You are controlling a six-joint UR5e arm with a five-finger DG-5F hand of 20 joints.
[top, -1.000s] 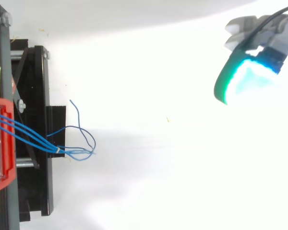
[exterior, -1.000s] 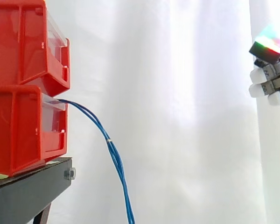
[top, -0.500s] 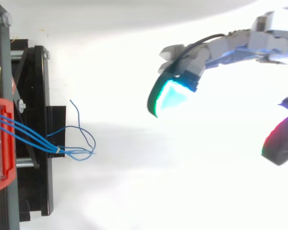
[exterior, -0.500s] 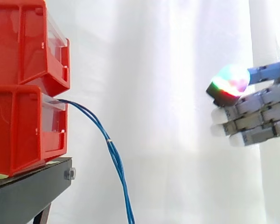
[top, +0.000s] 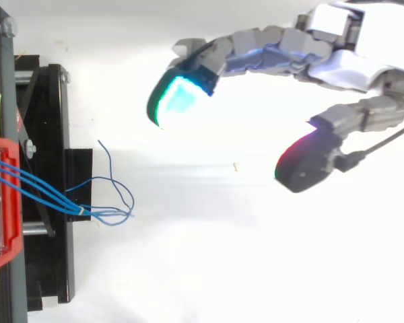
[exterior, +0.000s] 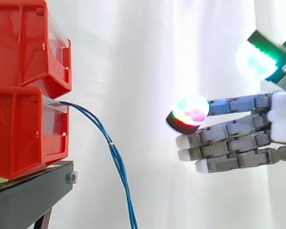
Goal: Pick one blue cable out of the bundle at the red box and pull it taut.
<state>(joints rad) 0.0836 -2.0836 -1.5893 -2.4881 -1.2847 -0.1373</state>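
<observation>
Robot hand (exterior: 281, 124) came in from the right at about the height of the lower red box (exterior: 24, 133). It was spread open and held nothing. Its fingers (exterior: 229, 143) lay nearly straight and stacked, pointing left toward the boxes. One pad (exterior: 188, 112) glowed green and magenta at the front, and another pad (exterior: 258, 58) glowed cyan-green up high, near the right edge.

In the top view the robot hand (top: 350, 60) reached in from the upper right. A cyan pad (top: 178, 97) led, a red-edged pad (top: 303, 165) sat behind and below it, and there was a wide gap between the two.

The blue cable bundle (exterior: 115, 157) came out of the front of the lower red box, just under the upper red box (exterior: 24, 43). It arced down slack and ran off the bottom edge of the side view. A small white tie (exterior: 112, 143) bound the strands partway down.

From above, the blue cable bundle (top: 47, 192) ran from the box across the black surface (top: 54, 134). Its loose ends (top: 114, 195) fanned out and curled past the tie.

The robot hand was well apart from the cables, with no contact. Bare white curtain (exterior: 157, 57) showed between them.
</observation>
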